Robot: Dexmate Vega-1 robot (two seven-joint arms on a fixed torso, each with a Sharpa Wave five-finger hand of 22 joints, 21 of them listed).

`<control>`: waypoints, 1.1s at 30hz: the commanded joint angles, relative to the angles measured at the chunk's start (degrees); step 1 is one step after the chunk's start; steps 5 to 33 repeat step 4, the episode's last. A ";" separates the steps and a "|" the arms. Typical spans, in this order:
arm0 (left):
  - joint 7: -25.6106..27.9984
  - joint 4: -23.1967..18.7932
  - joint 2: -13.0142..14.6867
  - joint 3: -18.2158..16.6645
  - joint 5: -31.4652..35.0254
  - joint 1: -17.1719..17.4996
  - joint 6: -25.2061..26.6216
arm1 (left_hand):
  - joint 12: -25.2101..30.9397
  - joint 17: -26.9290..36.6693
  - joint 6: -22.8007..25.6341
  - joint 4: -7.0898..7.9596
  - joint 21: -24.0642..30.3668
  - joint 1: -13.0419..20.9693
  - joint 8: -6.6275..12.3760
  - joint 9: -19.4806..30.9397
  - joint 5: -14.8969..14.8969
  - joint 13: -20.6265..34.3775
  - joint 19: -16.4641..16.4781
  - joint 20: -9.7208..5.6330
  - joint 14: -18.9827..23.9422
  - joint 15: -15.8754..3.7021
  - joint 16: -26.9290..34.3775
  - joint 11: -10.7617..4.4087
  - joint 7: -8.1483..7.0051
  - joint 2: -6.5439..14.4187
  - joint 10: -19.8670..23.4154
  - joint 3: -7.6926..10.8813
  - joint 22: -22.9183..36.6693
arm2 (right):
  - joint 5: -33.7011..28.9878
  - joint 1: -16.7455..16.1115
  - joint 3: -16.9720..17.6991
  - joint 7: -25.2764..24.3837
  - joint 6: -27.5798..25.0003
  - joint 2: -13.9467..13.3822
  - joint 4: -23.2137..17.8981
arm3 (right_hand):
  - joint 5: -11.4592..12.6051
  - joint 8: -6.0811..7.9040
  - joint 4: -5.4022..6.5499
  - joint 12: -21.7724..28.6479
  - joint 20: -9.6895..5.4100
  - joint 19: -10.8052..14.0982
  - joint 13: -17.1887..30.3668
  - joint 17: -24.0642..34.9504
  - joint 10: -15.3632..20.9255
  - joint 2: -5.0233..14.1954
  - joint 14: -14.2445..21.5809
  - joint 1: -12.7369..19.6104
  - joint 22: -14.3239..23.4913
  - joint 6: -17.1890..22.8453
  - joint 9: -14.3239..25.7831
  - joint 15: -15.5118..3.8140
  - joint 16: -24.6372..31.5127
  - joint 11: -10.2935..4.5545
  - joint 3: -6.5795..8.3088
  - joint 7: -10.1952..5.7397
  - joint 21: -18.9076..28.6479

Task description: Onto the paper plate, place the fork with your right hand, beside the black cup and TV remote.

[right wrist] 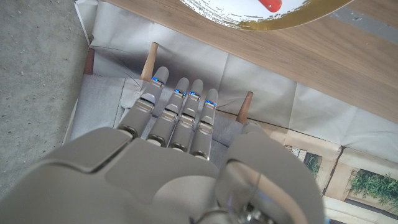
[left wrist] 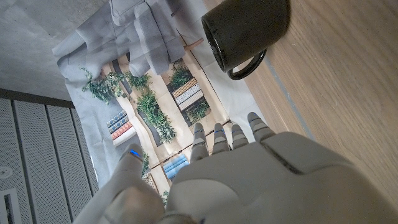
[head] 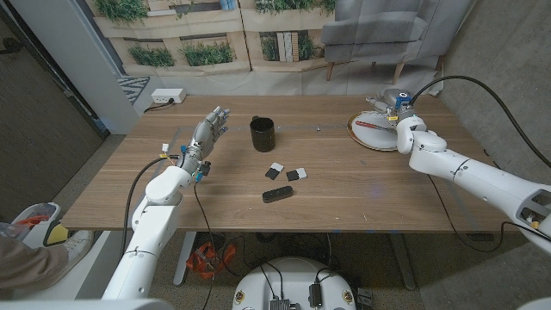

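From where I stand, the right hand [head: 389,102] is stretched to the far right part of the desk [head: 344,198], hovering at the far edge of the paper plate [head: 372,131]. The fork [head: 373,125], red-handled, lies on the plate, just on the near side of that hand. In the head view the hand is small and partly hidden by its wrist, so its grip is hard to read there; the right wrist view settles it: the fingers [right wrist: 177,115] are extended side by side and nothing is held between them. That same view shows the plate's gold rim [right wrist: 292,23] and a bit of red [right wrist: 272,4] on the white surface beyond the fingertips, apart from them.

The left hand [head: 209,132] is held above the desk's left part, fingers reaching away from the robot. The black cup [head: 263,134] stands upright just to the side of it, towards the middle of the desk. The left wrist view adds what the head view cannot: the cup's handle [left wrist: 249,65] and open mouth up close, and the fingers [left wrist: 219,138] straight and loosely apart with nothing in them, clear of the cup.

The TV remote [head: 277,195] lies nearer the robot than the cup, well apart from both hands. Two small black-and-white blocks [head: 285,172] sit between cup and remote.
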 commanded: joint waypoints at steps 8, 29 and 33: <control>-0.30 0.74 0.05 -0.07 -0.28 -0.34 -0.40 | 0.26 0.07 0.37 0.07 -0.15 0.33 0.10 0.33 -0.01 0.21 -0.15 0.14 -0.34 0.12 0.30 0.13 -0.06 0.15 0.25 -0.17 0.15 | 0.41 -0.76 0.83 0.14 0.25 -0.70 -1.74 | -0.03 -0.35 0.26 -0.48 0.10 -0.32 0.03 -0.13 -0.59 -0.15 -0.52 -1.24 0.17 -0.68 -0.06 -4.96 -0.22 0.26 -0.63 0.15 -0.30; -0.30 0.74 0.05 -0.07 -0.28 -0.34 -0.40 | 0.26 0.07 0.37 0.07 -0.15 0.33 0.10 0.33 -0.01 0.21 -0.15 0.14 -0.34 0.12 0.30 0.13 -0.06 0.15 0.25 -0.17 0.15 | 0.41 -0.76 0.83 0.14 0.25 -0.70 -1.74 | -0.03 -0.35 0.26 -0.48 0.10 -0.32 0.03 -0.13 -0.59 -0.15 -0.52 -1.24 0.17 -0.68 -0.06 -4.96 -0.22 0.26 -0.63 0.15 -0.30; -0.30 0.74 0.05 -0.07 -0.28 -0.34 -0.40 | 0.26 0.07 0.37 0.07 -0.15 0.33 0.10 0.33 -0.01 0.21 -0.15 0.14 -0.34 0.12 0.30 0.13 -0.06 0.15 0.25 -0.17 0.15 | 0.41 -0.76 0.83 0.14 0.25 -0.70 -1.74 | -0.03 -0.35 0.26 -0.48 0.10 -0.32 0.03 -0.13 -0.59 -0.15 -0.52 -1.24 0.17 -0.68 -0.06 -4.96 -0.22 0.26 -0.63 0.15 -0.30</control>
